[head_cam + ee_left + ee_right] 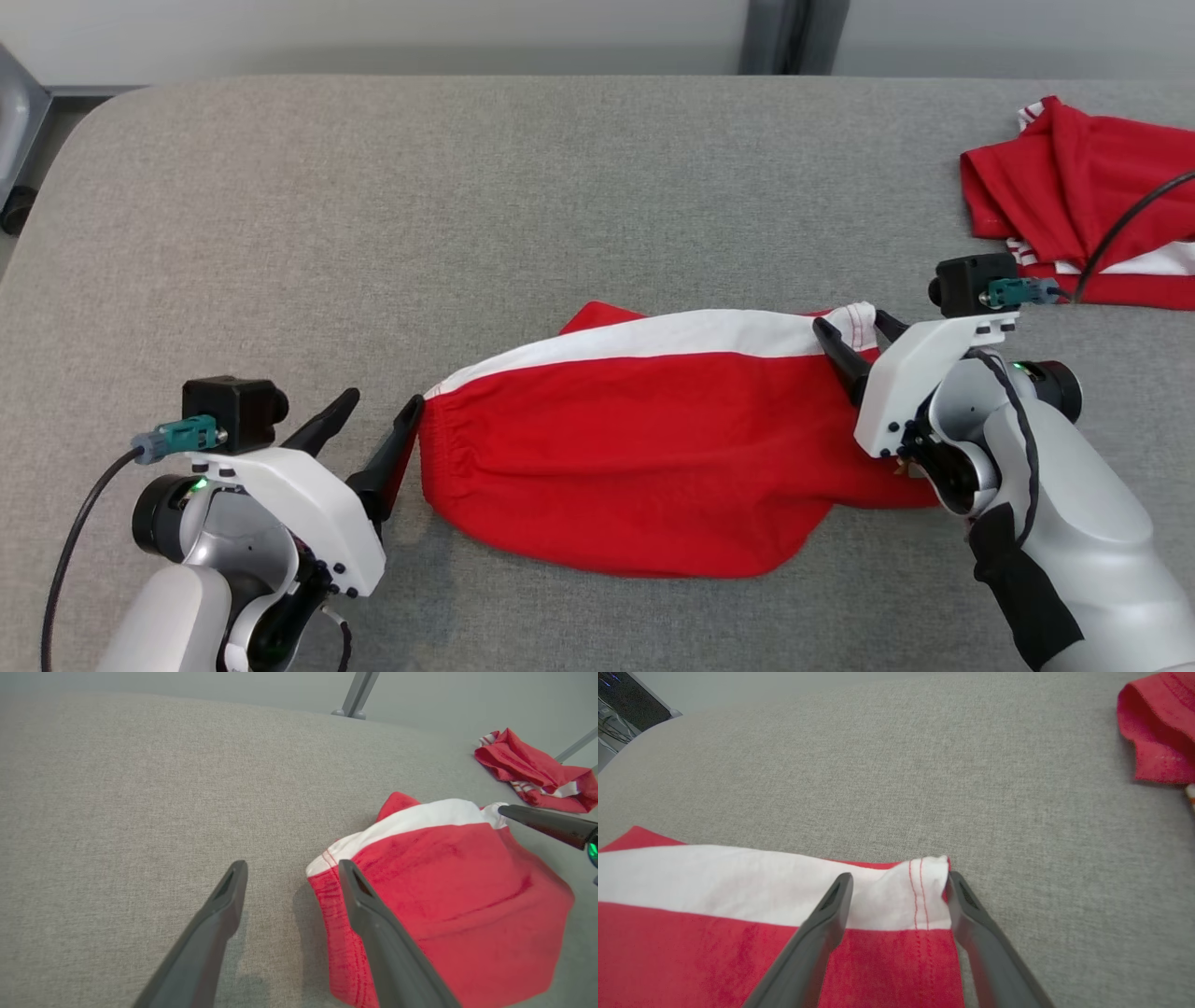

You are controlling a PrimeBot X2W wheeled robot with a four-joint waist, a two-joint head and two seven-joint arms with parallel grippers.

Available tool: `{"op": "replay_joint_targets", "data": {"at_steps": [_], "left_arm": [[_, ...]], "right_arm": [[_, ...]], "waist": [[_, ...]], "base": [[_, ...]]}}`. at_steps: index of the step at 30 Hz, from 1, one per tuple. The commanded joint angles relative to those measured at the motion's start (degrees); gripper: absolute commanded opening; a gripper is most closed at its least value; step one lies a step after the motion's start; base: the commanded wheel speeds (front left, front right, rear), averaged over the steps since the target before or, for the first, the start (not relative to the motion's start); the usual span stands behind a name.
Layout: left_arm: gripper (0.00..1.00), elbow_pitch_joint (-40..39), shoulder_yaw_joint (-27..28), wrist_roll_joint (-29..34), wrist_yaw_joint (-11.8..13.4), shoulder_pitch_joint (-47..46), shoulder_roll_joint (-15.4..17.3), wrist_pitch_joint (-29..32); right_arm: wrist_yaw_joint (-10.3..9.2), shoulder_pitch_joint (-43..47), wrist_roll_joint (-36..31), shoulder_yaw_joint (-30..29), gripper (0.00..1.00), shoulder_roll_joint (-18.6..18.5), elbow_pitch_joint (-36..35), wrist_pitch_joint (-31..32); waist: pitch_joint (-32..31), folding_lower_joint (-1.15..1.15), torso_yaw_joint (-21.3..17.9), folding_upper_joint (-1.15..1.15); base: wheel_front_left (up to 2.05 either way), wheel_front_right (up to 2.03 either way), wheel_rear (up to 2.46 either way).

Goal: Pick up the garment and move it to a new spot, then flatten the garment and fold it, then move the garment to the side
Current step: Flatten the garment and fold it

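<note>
left hand [383, 399]: fingers spread wide, low, angled inward | right hand [851, 322]: fingers spread wide, angled inward

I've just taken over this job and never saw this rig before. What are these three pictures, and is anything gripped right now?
This is a two-armed robot working over a grey padded surface. The wide picture comes from its head camera, looking down. The other two come from a camera on each wrist, looking along that arm's two dark fingers. In the middle lies the garment, red with a white band. A second red garment lies bunched at the far right. The left claw stands open at the garment's gathered end, one finger at the fabric's edge. The right claw stands open astride the white stitched corner. Nothing is held yet.
</note>
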Motion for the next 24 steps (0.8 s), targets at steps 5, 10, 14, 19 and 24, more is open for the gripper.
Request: {"op": "replay_joint_targets", "data": {"at_steps": [5, 10, 14, 19, 24], "left_arm": [[1.00, 1.16, -1.02, -0.67, -1.03, -2.29, 0.25, 1.65], [1.00, 1.14, -1.96, -2.02, -2.07, -2.91, -0.13, 2.88], [1.00, 1.03, -2.42, -3.67, -2.66, -3.05, -0.32, 4.23], [0.98, 1.87, -2.30, -5.49, -3.37, -3.74, -0.49, 4.66], [0.45, 3.65, -3.02, -6.62, -3.94, -5.04, -0.82, 5.24]], "right_arm": [[0.01, -2.78, 0.36, 0.72, 1.00, 0.22, 3.60, 0.78], [0.01, -4.33, 0.34, 1.28, 1.00, 0.77, 6.38, 0.21], [0.01, -5.02, 0.51, 1.87, 1.00, 1.21, 7.77, -0.48], [0.01, -5.78, 0.92, 2.59, 1.00, 1.47, 8.98, -1.44], [0.01, -6.32, 1.37, 3.24, 0.45, 1.78, 9.90, -2.44]], "waist": [[1.65, 0.00, 1.18, 0.00], [1.97, 0.00, 1.07, 0.00], [2.09, 0.00, 0.64, 0.00], [2.56, 0.00, 0.00, 0.00], [2.82, 0.00, -0.34, 0.00]], "base": [[0.00, 0.00, 0.00], [0.00, 0.00, 0.00], [0.00, 0.00, 0.00], [0.00, 0.00, 0.00], [0.00, 0.00, 0.00]]}}
